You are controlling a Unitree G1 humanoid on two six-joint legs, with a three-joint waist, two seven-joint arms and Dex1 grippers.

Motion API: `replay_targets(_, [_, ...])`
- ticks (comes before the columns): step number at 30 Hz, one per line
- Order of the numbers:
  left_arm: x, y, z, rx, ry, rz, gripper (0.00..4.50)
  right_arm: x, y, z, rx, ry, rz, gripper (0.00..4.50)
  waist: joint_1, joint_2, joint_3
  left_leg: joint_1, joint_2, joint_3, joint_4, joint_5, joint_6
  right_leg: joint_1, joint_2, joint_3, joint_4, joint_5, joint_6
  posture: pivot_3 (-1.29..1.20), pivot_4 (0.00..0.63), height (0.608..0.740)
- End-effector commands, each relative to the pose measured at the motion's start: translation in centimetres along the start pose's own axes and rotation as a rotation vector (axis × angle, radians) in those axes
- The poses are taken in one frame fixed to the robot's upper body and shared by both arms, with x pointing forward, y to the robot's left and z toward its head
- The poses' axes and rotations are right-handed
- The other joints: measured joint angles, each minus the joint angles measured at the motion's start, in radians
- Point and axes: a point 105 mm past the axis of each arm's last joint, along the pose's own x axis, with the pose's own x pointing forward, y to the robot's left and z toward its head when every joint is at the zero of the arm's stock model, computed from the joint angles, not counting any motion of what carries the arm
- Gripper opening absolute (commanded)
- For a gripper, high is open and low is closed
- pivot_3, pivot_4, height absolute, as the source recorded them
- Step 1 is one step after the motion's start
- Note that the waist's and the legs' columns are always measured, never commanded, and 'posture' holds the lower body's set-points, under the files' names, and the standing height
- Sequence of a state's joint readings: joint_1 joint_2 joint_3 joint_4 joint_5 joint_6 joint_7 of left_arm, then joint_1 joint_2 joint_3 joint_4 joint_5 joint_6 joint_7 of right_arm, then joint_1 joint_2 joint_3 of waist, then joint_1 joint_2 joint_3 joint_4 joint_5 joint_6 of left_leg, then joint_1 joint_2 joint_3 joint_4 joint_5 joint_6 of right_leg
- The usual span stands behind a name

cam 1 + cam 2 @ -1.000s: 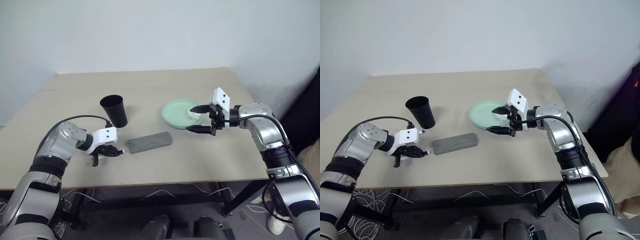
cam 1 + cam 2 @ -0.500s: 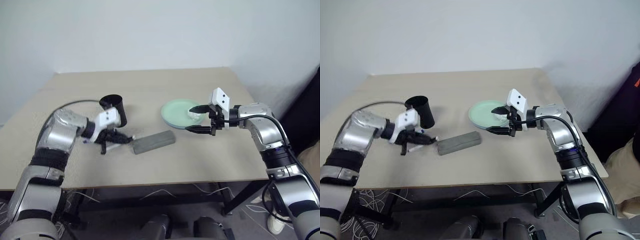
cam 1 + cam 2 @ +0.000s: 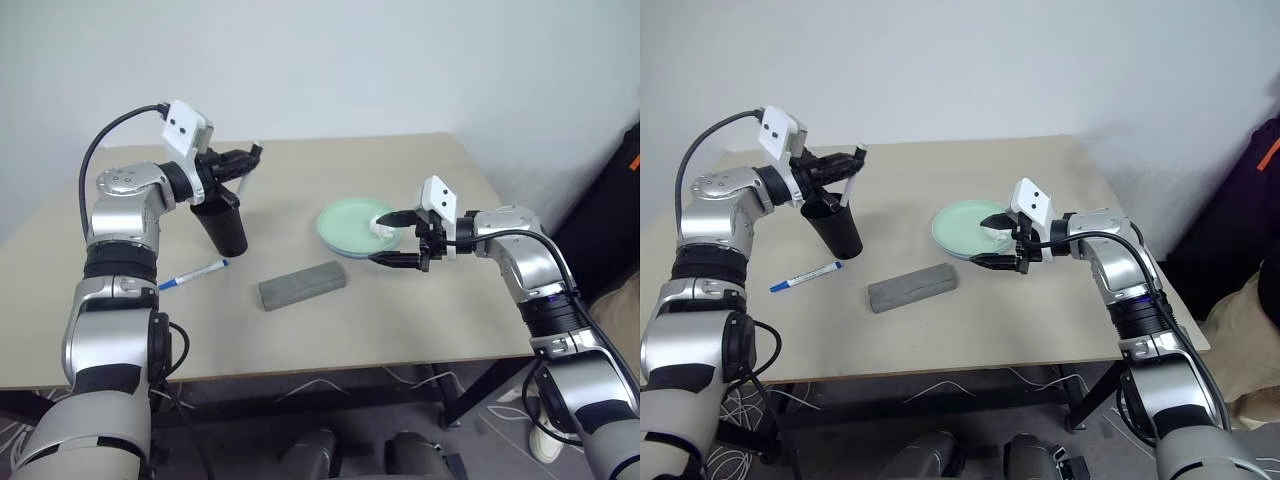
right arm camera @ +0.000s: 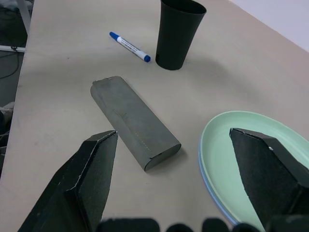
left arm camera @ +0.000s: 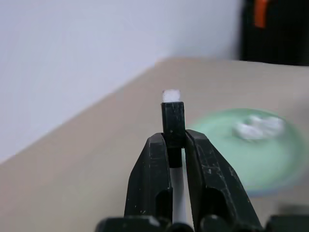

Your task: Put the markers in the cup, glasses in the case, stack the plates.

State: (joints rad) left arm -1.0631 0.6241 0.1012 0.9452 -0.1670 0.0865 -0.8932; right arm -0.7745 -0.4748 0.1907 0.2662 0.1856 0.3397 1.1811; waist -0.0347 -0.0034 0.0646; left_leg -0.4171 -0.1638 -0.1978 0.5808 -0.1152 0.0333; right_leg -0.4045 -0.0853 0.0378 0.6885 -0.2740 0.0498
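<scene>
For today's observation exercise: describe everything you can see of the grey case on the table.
The case is a long grey box with rounded corners, matte like plastic, its lid shut. It lies flat and slanted on the table, between the black cup and the green plate. It touches only the table.

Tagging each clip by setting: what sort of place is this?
Probably a lab or test room: a bare beige table against plain white walls, with loose cables on the floor beneath.

Matt black plastic cup [image 4: 177, 32], dull grey case [image 4: 135, 122], smooth mint plate [image 4: 241, 159] on matt beige table [image 3: 400, 310]
</scene>
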Motion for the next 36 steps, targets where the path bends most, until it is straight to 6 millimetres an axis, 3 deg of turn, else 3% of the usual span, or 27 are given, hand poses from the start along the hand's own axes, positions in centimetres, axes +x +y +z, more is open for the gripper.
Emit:
replay_targets(1, [-0.4,2.3,1.6,0.027,-0.094,0.164,0.02,-0.1,-0.3,1.8,-0.052,-0.041,-0.007,4.04,0.000,0.000,0.000,0.000,0.000,0.000,0.000,0.000,0.000,0.000,0.000,0.000,0.000,0.000,0.000,0.00,0.000,0.740])
replay_targets(11, [-1.2,3.9,-1.5,-0.032,-0.117,0.370,0.02,-0.2,-0.4,1.9,-0.054,-0.044,-0.009,4.04,0.001,-0.001,0.000,0.000,-0.001,-0.001,0.003,0.000,0.000,0.003,0.000,-0.002,0.000,0.001,0.001,0.00,0.000,0.740])
replay_targets(21, [-1.2,3.2,-4.5,-0.097,-0.081,0.411,0.02,-0.1,-0.4,2.1,-0.055,-0.050,-0.009,4.04,0.001,-0.001,0.000,0.000,-0.001,-0.003,0.005,0.000,0.000,0.004,0.001,-0.004,0.000,0.001,0.002,0.00,0.000,0.740])
replay_targets(27, [-1.1,3.0,-4.6,-0.095,-0.078,0.401,1.95,-0.1,-0.4,2.1,-0.053,-0.053,-0.010,4.04,0.000,-0.001,0.000,0.000,-0.001,-0.003,0.007,0.000,0.000,0.006,0.001,-0.005,0.000,0.001,0.002,0.00,0.000,0.740])
replay_targets(31, [-1.4,3.6,-2.4,-0.071,-0.143,0.367,3.33,-0.1,-0.5,2.1,-0.051,-0.053,-0.012,4.04,0.000,-0.001,0.000,0.000,-0.001,-0.004,0.008,0.000,0.000,0.006,0.001,-0.006,0.000,0.001,0.002,0.00,0.000,0.740])
replay_targets(36, [-2.6,4.3,1.2,-0.065,-0.186,0.214,3.33,-0.1,-0.5,2.1,-0.051,-0.054,-0.011,4.04,-0.001,-0.001,0.000,-0.002,-0.001,-0.004,0.009,0.000,0.001,0.005,0.001,-0.007,0.000,0.002,0.002,0.00,0.000,0.740])
